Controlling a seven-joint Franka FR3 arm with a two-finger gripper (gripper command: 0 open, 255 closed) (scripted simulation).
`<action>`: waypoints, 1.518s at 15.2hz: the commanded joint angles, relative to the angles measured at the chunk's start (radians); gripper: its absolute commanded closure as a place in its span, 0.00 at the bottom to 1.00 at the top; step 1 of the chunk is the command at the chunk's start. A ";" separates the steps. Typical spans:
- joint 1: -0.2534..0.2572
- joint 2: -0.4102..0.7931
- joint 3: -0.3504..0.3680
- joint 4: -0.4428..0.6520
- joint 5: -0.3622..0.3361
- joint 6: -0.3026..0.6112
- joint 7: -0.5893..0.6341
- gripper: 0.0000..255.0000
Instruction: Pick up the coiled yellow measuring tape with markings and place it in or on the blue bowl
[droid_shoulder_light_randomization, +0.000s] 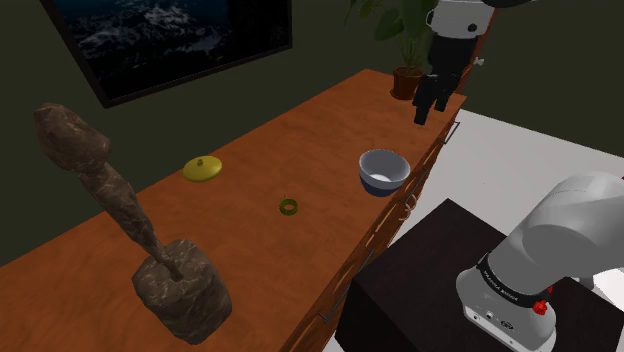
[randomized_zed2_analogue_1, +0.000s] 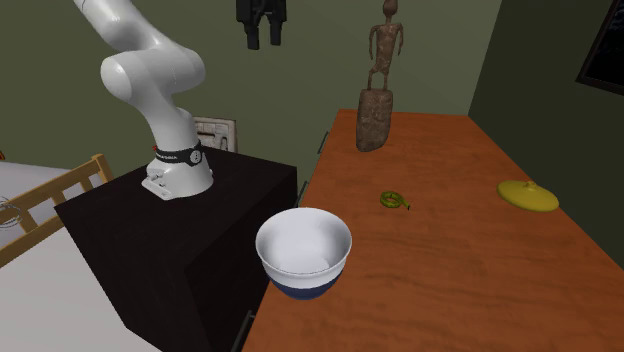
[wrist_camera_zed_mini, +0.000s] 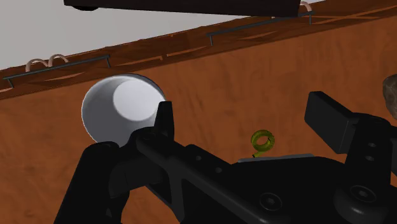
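Observation:
The measuring tape (droid_shoulder_light_randomization: 289, 207) is a small yellow-green coil lying flat on the wooden counter (droid_shoulder_light_randomization: 300, 130), near the middle. The bowl (droid_shoulder_light_randomization: 383, 170), blue outside and white inside, stands upright near the counter's front edge, toward the stand. In the second exterior view the tape (randomized_zed2_analogue_1: 393, 200) lies beyond the bowl (randomized_zed2_analogue_1: 303, 250). My gripper (droid_shoulder_light_randomization: 425, 112) hangs high above the counter's edge, past the bowl, open and empty. It is also at the top of the second exterior view (randomized_zed2_analogue_1: 263, 40). In the wrist view the tape (wrist_camera_zed_mini: 261, 140) shows between my spread fingers (wrist_camera_zed_mini: 165, 118), and the bowl (wrist_camera_zed_mini: 121, 108) lies off to one side.
A tall brown figure sculpture (droid_shoulder_light_randomization: 150, 250) stands at the shoulder view's left end of the counter. A flat yellow lid-like object (droid_shoulder_light_randomization: 203, 168) lies near the wall. A potted plant (droid_shoulder_light_randomization: 405, 45) stands at the far end. Drawer handles line the counter front, next to the black stand (randomized_zed2_analogue_1: 180, 230).

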 joint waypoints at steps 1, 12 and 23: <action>0.000 0.000 0.000 0.000 0.000 0.000 0.000 0.00; 0.030 0.297 0.114 -0.052 0.031 0.365 0.085 0.00; 0.042 0.708 0.205 0.067 -0.054 0.660 0.216 0.00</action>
